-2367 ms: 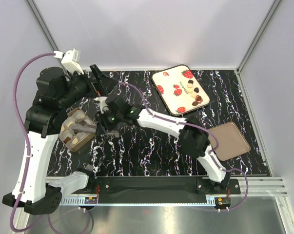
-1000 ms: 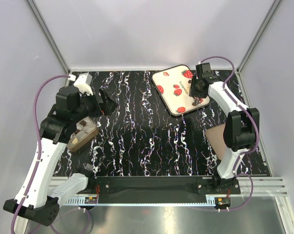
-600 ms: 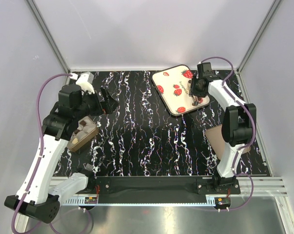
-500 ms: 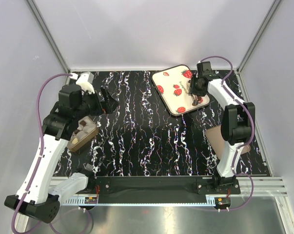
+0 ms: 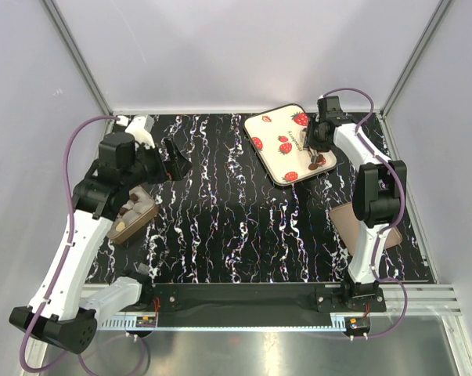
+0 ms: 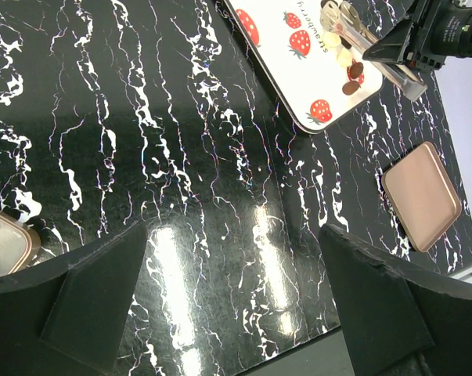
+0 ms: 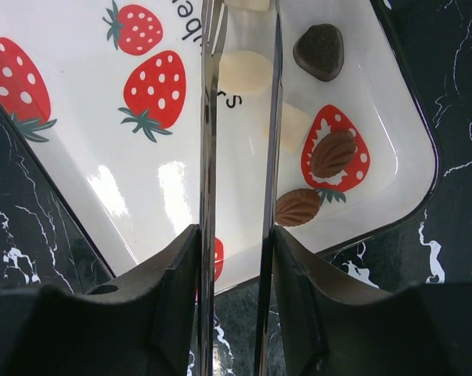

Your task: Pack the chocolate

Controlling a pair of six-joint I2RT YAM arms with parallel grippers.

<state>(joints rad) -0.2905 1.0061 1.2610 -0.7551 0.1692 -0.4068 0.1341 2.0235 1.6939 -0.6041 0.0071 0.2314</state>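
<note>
The chocolate [image 7: 319, 51] lies mostly on the strawberry-printed tray [image 5: 271, 129] at the far right of the black marbled desk [image 5: 243, 219]. There is a dark heart-shaped piece, two brown ridged oval pieces [image 7: 333, 153] near the tray's corner, and some creamy white pieces. A few more pieces sit in the small brown box [image 5: 132, 215] on the desk's left side, beside the left arm. The right gripper [image 5: 311, 146] hangs low over the tray with its long fingers [image 7: 207, 117] drawn close together. They are well above a round white piece [image 7: 247, 72], which shows through the narrow gap. The fingers do not pinch it. The left gripper [image 6: 232, 235] is held above the desk's left half, just beyond the box. Its jaws are spread wide and nothing is between them. A flat brown lid [image 6: 421, 196] lies on the desk nearer than the tray, on the right, partly hidden by the right arm in the top view.
</note>
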